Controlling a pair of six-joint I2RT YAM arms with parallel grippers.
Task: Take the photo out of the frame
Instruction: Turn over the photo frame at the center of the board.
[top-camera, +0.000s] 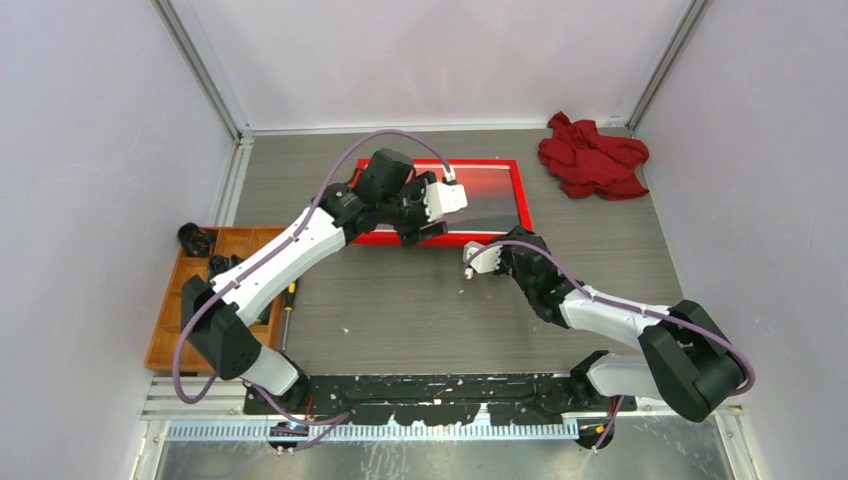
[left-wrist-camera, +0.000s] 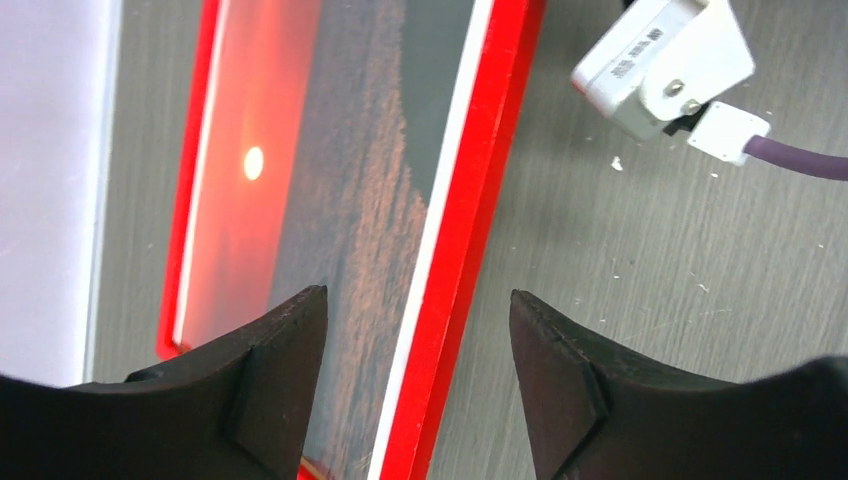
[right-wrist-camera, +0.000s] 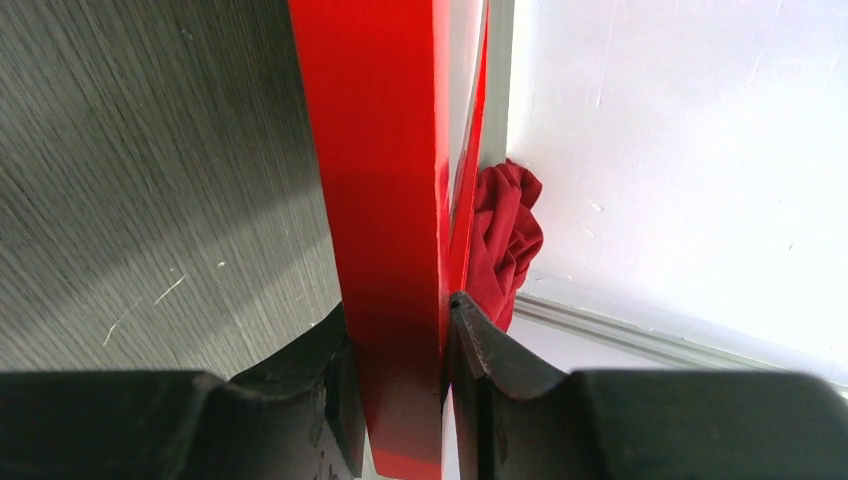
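A thin red frame (top-camera: 521, 195) lies at the far middle of the grey table (top-camera: 400, 310), the sunset photo (top-camera: 490, 195) inside it. The right gripper (right-wrist-camera: 397, 320) pinches the frame's near rail. The left gripper (left-wrist-camera: 418, 310) hangs over that same rail, jaws spread, holding nothing. Likely risk: gripped at one narrow rail only, the frame may pivot or slip if lifted, bending or dropping the photo

L gripper (left-wrist-camera: 418, 305) jaws apart; R gripper (right-wrist-camera: 398, 315) clamped on frame (right-wrist-camera: 375, 150)
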